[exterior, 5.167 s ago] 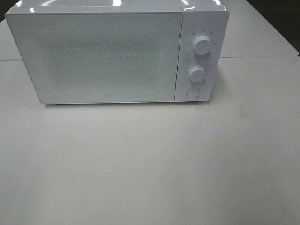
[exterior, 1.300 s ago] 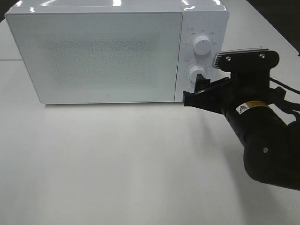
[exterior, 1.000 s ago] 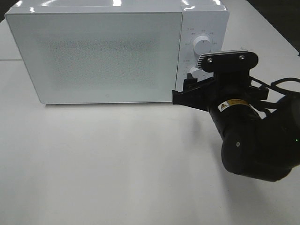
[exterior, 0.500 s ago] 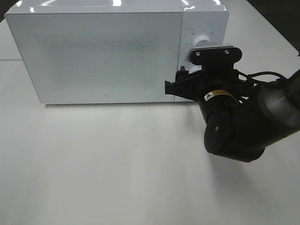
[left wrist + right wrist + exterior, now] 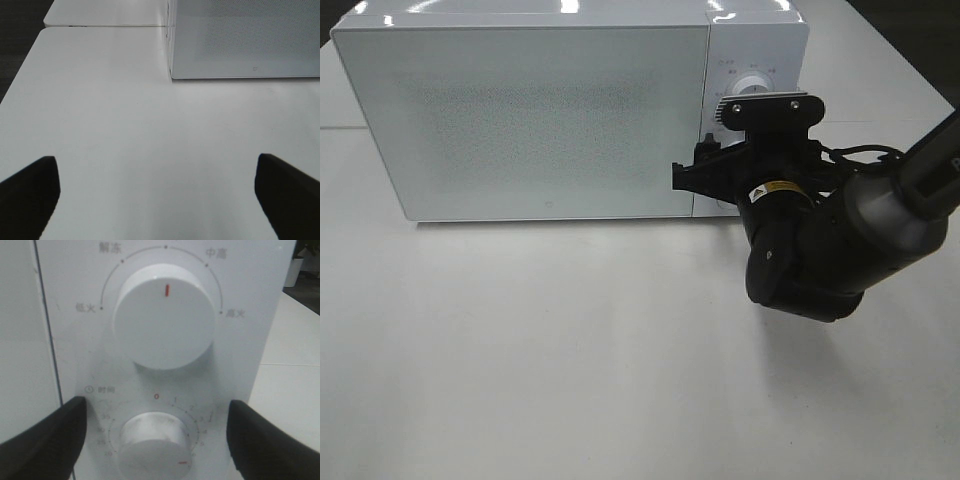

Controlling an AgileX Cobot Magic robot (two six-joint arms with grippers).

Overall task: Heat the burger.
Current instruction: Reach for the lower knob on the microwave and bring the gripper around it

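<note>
A white microwave (image 5: pixel 520 120) stands at the back of a pale table (image 5: pixel 570 350), its door (image 5: pixel 530 115) shut flat against the body; the frosted front lets nothing inside be made out, so where the burger lies cannot be told from any of the views. The right arm reaches in from the right side, and the right gripper (image 5: pixel 704 176) is up against the control panel (image 5: pixel 250 355) beside the door; seen from the wrist, its two dark fingers (image 5: pixel 47 440) are spread, one on each side of the lower knob (image 5: pixel 155 442) with a gap of bare panel between them and it – nothing is pinched. The upper knob (image 5: pixel 162 322) sits just above, its red mark pointing straight up; the lower knob's red mark sits low on its face, towards one finger. The left gripper (image 5: pixel 157 200) hangs over bare table in front of the microwave's near corner – its fingers (image 5: pixel 27 195) wide apart and holding nothing.
</note>
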